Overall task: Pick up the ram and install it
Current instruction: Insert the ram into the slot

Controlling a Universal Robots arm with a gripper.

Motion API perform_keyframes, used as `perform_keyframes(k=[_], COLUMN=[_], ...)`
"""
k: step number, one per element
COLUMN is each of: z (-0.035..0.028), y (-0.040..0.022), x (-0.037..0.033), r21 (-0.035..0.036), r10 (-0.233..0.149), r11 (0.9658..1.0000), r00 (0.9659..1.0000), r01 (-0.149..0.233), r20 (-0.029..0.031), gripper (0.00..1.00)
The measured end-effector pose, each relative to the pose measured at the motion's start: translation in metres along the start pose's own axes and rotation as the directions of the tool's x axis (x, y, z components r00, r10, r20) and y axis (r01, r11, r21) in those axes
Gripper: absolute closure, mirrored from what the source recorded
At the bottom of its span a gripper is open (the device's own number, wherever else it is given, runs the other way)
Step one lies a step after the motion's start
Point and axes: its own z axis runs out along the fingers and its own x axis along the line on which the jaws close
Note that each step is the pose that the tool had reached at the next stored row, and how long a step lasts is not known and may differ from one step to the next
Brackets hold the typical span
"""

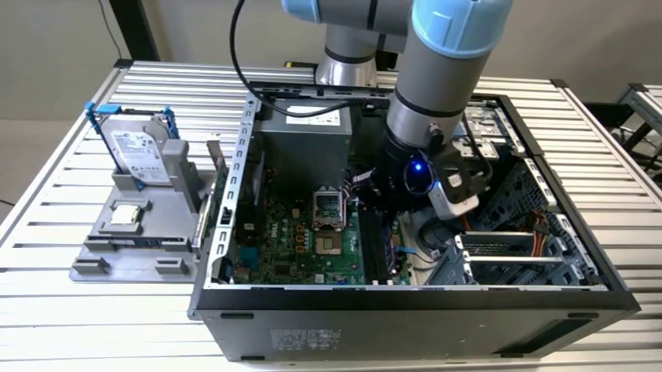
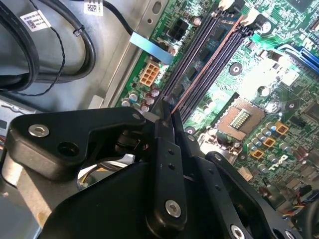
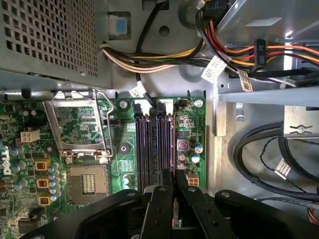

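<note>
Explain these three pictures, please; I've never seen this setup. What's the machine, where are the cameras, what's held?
It is one robot arm reaching into an open computer case on a slatted table. The exterior view looks on from outside. Both wrist views ride on the arm, looking past its gripper at the memory slots. The gripper seems shut on the ram, seen edge-on over a slot. A hard drive and chip sit beside the case.

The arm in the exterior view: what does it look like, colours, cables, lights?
The arm is a silver-grey tube with pale blue joint caps and a black band. A black cable loops beside it. A blue light glows at the wrist. The end effector is matt black linkage with silver screws.
</note>
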Motion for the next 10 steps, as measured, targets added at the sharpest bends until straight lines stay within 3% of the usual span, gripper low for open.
perform_keyframes(k=[10], z=[0.0031], y=[-0.0007], x=[0.0003], r21=[0.0002], r10=[0.0], r11=[1.0], r00=[1.0], r01=[0.0], r20=[0.0], gripper=[1.0])
